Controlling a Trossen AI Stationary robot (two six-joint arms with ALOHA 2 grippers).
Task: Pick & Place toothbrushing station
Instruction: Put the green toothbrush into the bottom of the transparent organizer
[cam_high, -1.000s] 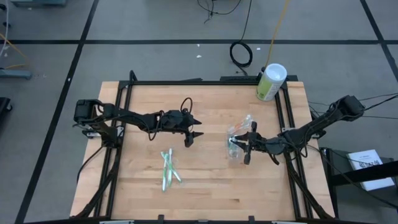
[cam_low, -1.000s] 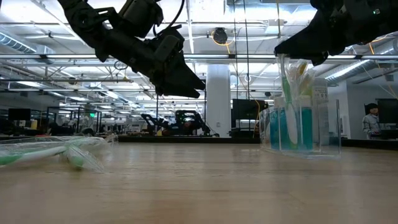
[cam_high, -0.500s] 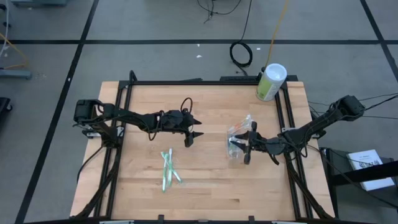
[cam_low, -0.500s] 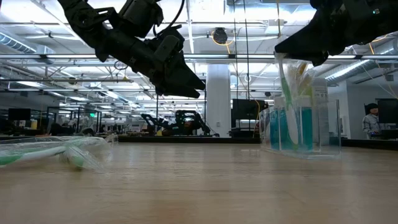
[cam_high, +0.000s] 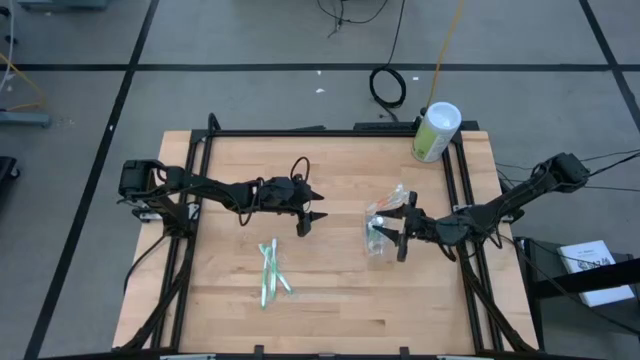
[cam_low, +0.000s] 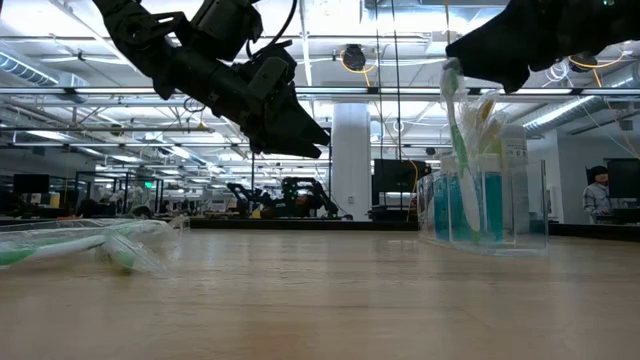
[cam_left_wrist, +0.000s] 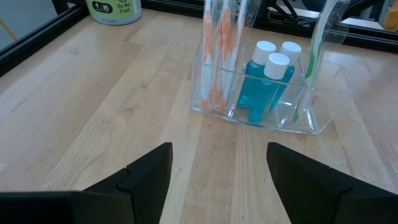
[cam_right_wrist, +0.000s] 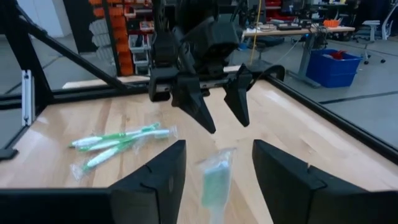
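Now | clear organizer (cam_left_wrist: 323, 106): blue bottles (cam_left_wrist: 268, 84), wrapped toothbrushes (cam_left_wrist: 217, 56) upright; right claw (cam_high: 398, 227) released above; left claw (cam_high: 312, 207) released

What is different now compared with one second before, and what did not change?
The right hand opened its fingers and drew back a little from the clear organizer, letting go of the wrapped green toothbrush, which now stands in it. The left hand, open above the table, and the wrapped toothbrushes on the wood stayed as they were.

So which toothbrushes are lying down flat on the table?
The green wrapped toothbrushes lying loose on the wood near the left gripper. The others stand upright in the clear holder beneath the right gripper, beside the blue bottles.
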